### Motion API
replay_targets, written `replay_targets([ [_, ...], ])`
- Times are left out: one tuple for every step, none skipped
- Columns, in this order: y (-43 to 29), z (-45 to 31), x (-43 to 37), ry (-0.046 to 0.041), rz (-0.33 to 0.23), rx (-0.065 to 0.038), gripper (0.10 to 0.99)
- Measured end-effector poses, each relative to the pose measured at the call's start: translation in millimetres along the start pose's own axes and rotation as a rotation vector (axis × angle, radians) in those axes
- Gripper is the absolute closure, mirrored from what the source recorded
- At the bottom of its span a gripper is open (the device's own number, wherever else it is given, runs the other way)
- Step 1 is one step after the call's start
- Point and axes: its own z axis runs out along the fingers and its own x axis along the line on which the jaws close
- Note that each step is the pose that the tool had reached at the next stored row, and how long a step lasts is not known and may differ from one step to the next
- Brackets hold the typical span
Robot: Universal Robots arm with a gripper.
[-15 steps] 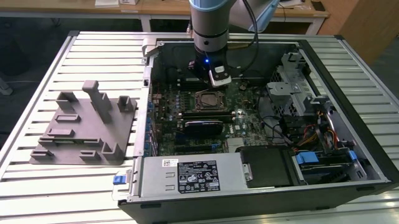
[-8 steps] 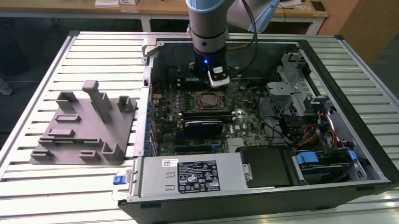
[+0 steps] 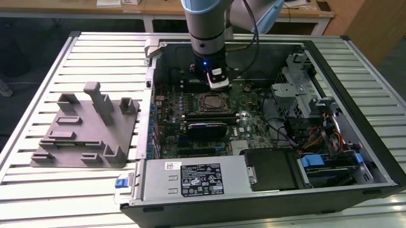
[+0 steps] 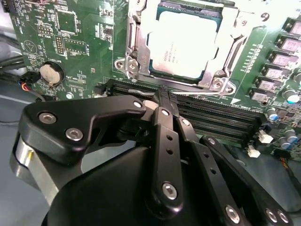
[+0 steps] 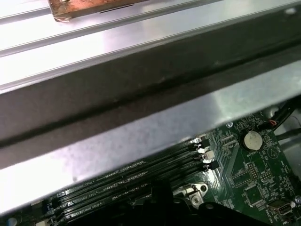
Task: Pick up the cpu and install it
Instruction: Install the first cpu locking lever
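While the black-fingered gripper (image 4: pixel 162 96) hangs over the green motherboard (image 4: pixel 80 42) inside the open black computer case (image 3: pixel 355 142), its fingers (image 4: pixel 165 141) are pressed together, holding nothing. Just beyond the fingertips, the small silvery square cpu (image 4: pixel 186 44) lies flat in the metal-framed socket (image 4: pixel 136 56) — past the black memory slots (image 4: pixel 211 115). On the exterior view's left, a grey plastic fixture (image 3: pixel 85 128) stands on the slatted table (image 3: pixel 63 190).

You see the cpu (image 4: pixel 187 44) with its pale, matt metal top, beside the gripper (image 4: pixel 162 101) in glossy black.
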Motion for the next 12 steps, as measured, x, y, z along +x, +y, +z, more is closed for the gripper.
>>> replay_targets([
  [0.4,0.5,0.3,-0.002,0.003,0.0,0.98],
  [0.8,1.2,0.5,-0.0042,0.006,0.0,0.98],
  [1.1,1.7,0.7,-0.0063,0.009,-0.001,0.98],
  [1.2,2.3,0.9,-0.0088,0.012,-0.001,0.98],
  [1.1,2.8,1.0,-0.0117,0.014,-0.001,0.98],
  [1.0,3.2,1.0,-0.0147,0.016,-0.001,0.98],
  [0.9,3.5,1.0,-0.0172,0.018,-0.001,0.98],
  [0.9,3.9,1.1,-0.0197,0.019,-0.001,0.98],
  [0.8,4.4,1.1,-0.0223,0.02,-0.001,0.98],
  [0.6,5.0,1.2,-0.0252,0.021,-0.002,0.98],
  [0.5,5.5,1.2,-0.0279,0.022,-0.002,0.98],
  [0.4,6.0,1.3,-0.0309,0.023,-0.002,0.98],
])
